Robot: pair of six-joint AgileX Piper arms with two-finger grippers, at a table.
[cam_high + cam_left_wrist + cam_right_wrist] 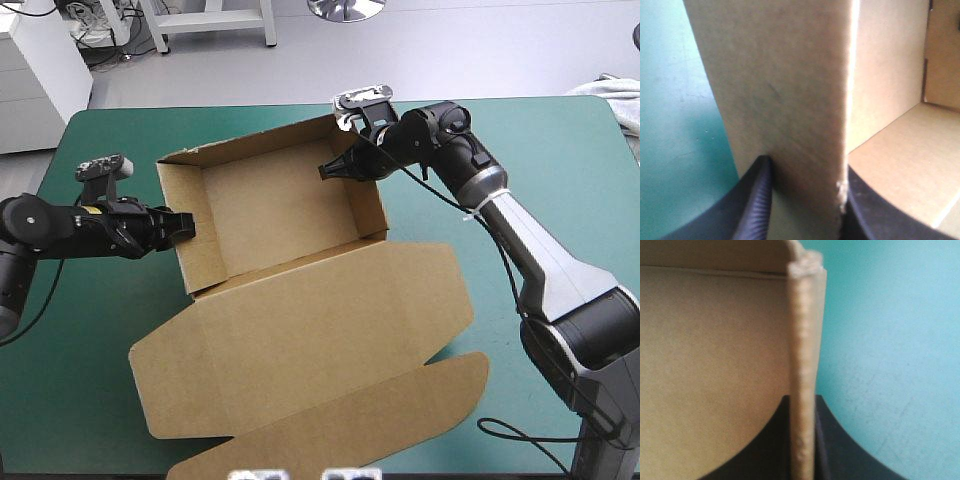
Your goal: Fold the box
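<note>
— Where was the box when you stopped?

— The box (270, 200) stood as an open tray in the middle of the teal-green cover (560, 170). Its long axis ran roughly left to right, and the lid (310, 330) lay flat on my near side of the tray.

— And your grippers?

— I had one on each short end. My left gripper (186, 226) was still closing on the left wall (785, 90), about midway along it, with one black finger outside and one inside the tray. My right gripper (335, 170) pinched the right wall (802, 370) the same way, but toward the far corner.

— So what did the next move turn on?

— The lid lay nearward of both grippers, joined along the tray's near long wall. I judged the left arm the closer one to that joint. Either arm would have had to leave its wall before reaching back for the lid.
</note>
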